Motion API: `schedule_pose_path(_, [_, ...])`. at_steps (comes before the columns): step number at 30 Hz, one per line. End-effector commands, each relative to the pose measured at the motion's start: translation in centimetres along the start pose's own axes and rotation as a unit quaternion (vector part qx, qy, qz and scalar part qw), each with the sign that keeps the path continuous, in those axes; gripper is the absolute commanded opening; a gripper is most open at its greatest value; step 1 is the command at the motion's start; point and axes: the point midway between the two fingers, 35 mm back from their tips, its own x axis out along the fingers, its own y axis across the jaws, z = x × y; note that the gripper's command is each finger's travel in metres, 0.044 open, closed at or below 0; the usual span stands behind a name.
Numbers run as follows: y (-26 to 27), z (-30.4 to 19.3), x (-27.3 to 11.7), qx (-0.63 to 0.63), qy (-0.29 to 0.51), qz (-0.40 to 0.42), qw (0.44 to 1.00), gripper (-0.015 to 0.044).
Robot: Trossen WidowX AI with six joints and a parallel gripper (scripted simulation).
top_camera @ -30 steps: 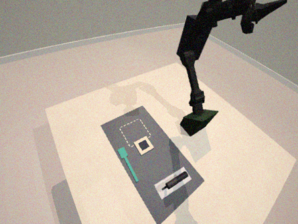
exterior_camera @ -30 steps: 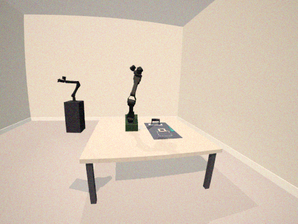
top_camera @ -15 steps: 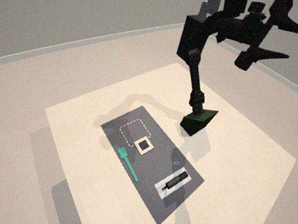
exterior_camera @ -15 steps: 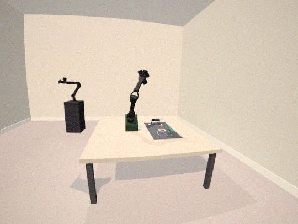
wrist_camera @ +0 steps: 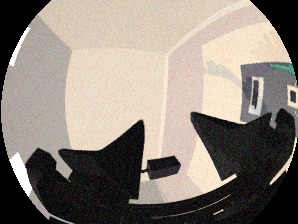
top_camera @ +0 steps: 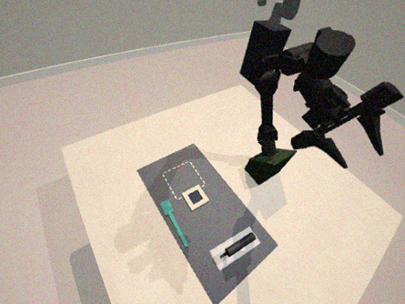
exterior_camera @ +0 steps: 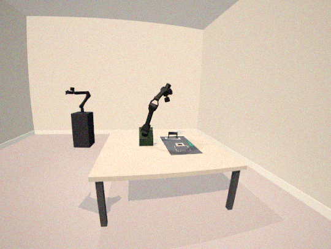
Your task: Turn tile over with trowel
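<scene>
The tile (top_camera: 195, 197) (exterior_camera: 179, 144) (wrist_camera: 293, 96), cream with a dark square showing on top, lies flat on the grey mat (top_camera: 215, 216), along one side of the dashed outline (top_camera: 176, 167) and mostly outside it. A trowel with a white rectangular plate (top_camera: 217, 257) (wrist_camera: 256, 95) and raised black handle (top_camera: 240, 244) rests at the mat's other end. A teal tool (top_camera: 178, 228) with a square blade and thin handle lies along the mat's edge. My gripper (top_camera: 364, 161) (wrist_camera: 167, 119) is open and empty, high above the table and away from the mat.
The arm's dark green base block (top_camera: 269, 165) (exterior_camera: 146, 139) stands on the cream table (top_camera: 120, 149) (exterior_camera: 132, 165) beside the mat. A second black arm (exterior_camera: 86, 94) on a black pedestal (exterior_camera: 83, 130) stands on the floor beyond the table.
</scene>
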Motion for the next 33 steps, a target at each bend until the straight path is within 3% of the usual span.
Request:
schedule_pose_path(1, [-4.1, 1.1, 3.3, 0.017, 0.002, -0.074, 0.997, 0.027])
schedule_pose_path(16, [-19.4, 2.3, 10.9, 0.041, 0.038, -0.318, 0.946, 0.027])
schedule_pose_path(33, [-37.1, -0.1, 14.0, 0.053, 0.113, -0.559, 0.82, 0.027])
